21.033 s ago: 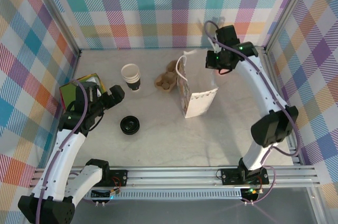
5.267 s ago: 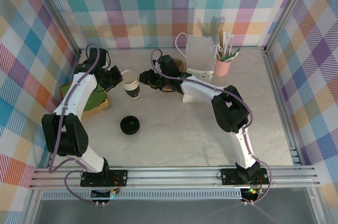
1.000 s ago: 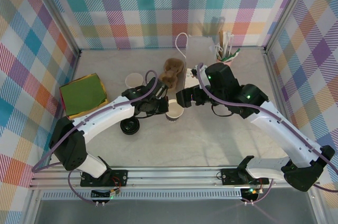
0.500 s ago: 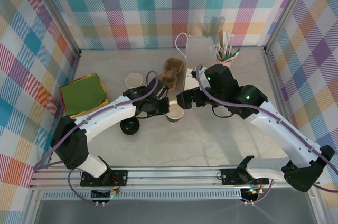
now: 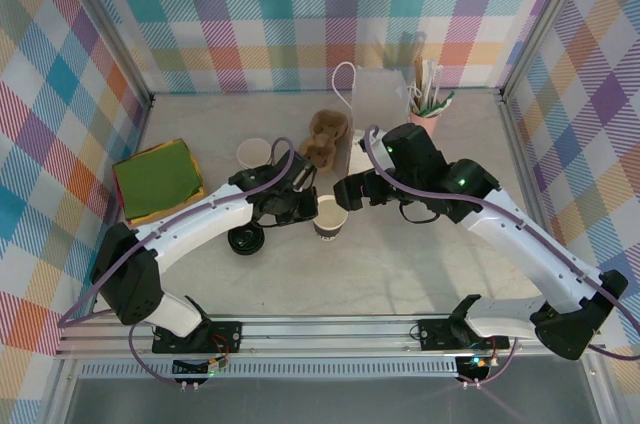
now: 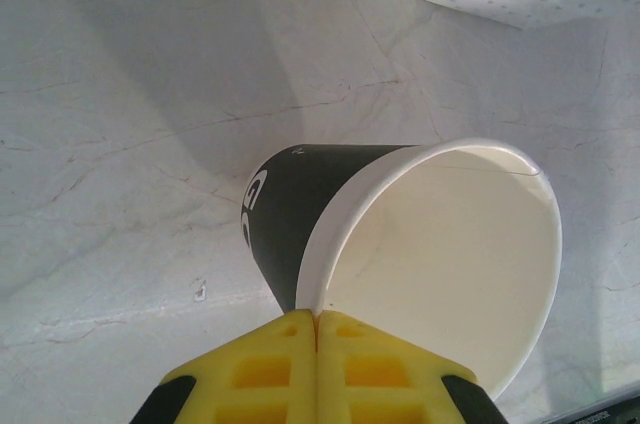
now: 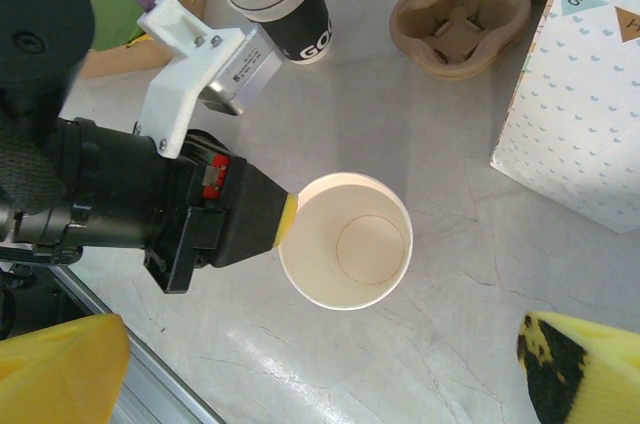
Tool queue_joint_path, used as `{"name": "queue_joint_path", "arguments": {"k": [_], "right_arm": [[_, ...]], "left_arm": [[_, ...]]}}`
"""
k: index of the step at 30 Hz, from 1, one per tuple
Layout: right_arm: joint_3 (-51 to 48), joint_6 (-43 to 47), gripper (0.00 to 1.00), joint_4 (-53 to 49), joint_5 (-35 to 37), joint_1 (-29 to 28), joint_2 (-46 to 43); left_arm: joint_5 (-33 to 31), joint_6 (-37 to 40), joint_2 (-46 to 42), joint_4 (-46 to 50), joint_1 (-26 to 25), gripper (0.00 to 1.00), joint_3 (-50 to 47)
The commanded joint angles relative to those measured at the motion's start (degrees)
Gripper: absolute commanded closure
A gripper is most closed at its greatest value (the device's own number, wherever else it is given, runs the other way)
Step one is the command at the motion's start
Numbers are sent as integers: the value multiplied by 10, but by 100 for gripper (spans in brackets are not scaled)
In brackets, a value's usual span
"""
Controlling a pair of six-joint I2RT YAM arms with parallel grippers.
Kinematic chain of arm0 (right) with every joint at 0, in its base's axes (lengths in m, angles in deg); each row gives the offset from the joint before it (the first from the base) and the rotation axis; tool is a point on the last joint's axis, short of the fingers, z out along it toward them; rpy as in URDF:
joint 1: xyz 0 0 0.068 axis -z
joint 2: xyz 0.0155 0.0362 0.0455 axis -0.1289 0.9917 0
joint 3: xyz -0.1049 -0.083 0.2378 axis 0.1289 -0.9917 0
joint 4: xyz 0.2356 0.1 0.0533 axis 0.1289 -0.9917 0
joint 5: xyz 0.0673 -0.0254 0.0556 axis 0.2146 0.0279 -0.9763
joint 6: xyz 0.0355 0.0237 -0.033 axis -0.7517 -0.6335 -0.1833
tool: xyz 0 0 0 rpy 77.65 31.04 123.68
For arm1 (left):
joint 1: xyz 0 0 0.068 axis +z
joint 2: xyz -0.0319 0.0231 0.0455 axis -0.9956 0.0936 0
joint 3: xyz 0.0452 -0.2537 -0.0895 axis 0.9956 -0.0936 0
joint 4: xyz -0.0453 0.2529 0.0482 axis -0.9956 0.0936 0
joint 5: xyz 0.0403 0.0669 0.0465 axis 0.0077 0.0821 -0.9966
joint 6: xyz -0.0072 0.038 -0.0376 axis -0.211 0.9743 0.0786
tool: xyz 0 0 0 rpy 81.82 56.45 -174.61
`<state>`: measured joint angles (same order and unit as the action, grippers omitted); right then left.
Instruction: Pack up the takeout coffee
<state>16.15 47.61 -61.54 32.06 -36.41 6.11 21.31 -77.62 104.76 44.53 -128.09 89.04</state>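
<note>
Carried forward since earlier, the lidless dark paper cup (image 5: pixel 330 216) is rim-pinched by the left gripper (image 6: pixel 318 322); the right gripper (image 5: pixel 345 191) gapes opposite. The cup should stand flat before release.

I am looking down on a pale grey surface (image 5: pixel 400 274) with faint marble veining, sitting inside a small booth. Walls (image 5: pixel 250 14) patterned in pastel plaid of pink, teal, orange, yellow and purple are closing it in at the back and on both sides. Slanted silver metal posts (image 5: pixel 105 24) are framing the corners. A ribbed aluminium rail (image 5: pixel 330 329) is running along the near edge. Soft, even light is falling from above.
</note>
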Motion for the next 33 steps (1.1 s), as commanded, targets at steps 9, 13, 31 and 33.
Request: {"name": "queue_joint_path", "arguments": {"k": [9,13,31,33], "right_arm": [[-2,-2,1,6,-21,3,19],[-1,-2,1,6,-22,3,19],[-13,-23,1,49,-70,-6,35],[-18,-23,1,58,-69,-12,39]], "left_arm": [[13,-26,-25,-1,3,100,-42],[6,-27,-30,3,3,88,-44],[-173,33,-112,180,56,0,4],[-193,36,-126,194,81,0,-10]]}}
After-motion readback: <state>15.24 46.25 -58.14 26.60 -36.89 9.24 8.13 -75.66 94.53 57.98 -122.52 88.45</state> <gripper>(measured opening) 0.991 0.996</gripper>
